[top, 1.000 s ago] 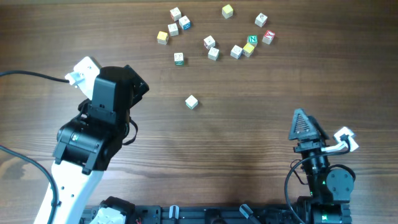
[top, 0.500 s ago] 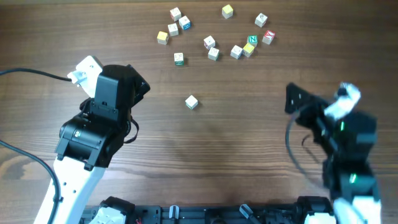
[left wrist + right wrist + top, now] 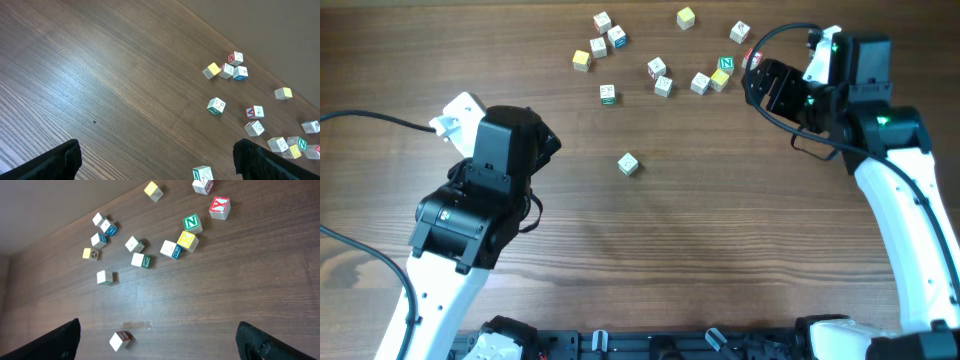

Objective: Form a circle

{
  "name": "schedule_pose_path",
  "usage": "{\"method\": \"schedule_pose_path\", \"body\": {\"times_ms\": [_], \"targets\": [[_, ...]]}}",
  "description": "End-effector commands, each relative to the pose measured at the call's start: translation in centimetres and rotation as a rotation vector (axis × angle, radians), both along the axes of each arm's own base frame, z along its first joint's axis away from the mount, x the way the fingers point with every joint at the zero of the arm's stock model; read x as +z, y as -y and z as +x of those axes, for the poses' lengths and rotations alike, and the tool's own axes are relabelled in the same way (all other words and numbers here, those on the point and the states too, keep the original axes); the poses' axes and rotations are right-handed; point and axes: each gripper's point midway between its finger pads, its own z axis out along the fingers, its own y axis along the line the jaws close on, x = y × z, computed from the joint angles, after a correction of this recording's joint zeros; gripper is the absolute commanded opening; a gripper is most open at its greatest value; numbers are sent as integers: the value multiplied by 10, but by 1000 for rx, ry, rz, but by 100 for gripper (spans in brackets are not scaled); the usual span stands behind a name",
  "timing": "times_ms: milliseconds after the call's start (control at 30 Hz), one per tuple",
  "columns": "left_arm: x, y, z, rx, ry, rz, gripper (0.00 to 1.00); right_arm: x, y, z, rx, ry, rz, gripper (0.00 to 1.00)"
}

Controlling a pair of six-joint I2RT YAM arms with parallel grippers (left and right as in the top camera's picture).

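Overhead: the circle [image 3: 700, 83] lies as a loose arc on the far table [image 3: 720, 230]; the right end effector [image 3: 757, 85] hovers just right, beside a red cube [image 3: 749, 58]. Left wrist: left end effector [image 3: 160, 167] spread, empty. Right wrist: spread too, a stray white cube [image 3: 121, 340] nearest

green cube [image 3: 192, 223] "N", red cube [image 3: 220, 207] "Y", yellow cube [image 3: 187, 240] "K"

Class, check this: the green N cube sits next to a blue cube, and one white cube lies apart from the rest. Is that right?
No. The right wrist view shows the green N cube next to a yellow cube, not a blue one. One white cube does lie apart from the rest.
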Motion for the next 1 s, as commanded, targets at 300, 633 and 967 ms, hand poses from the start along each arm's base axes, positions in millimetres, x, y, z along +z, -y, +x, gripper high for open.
{"method": "schedule_pose_path", "body": {"times_ms": [300,633,967], "targets": [[5,-5,1,10,9,20,100,-74,-26,71,-82,-131,-75,100],[5,-5,1,10,9,20,100,-159,-32,142,-225,-216,-187,91],[5,-5,1,10,9,20,100,-204,-29,162,-321,-209,-169,74]]}}
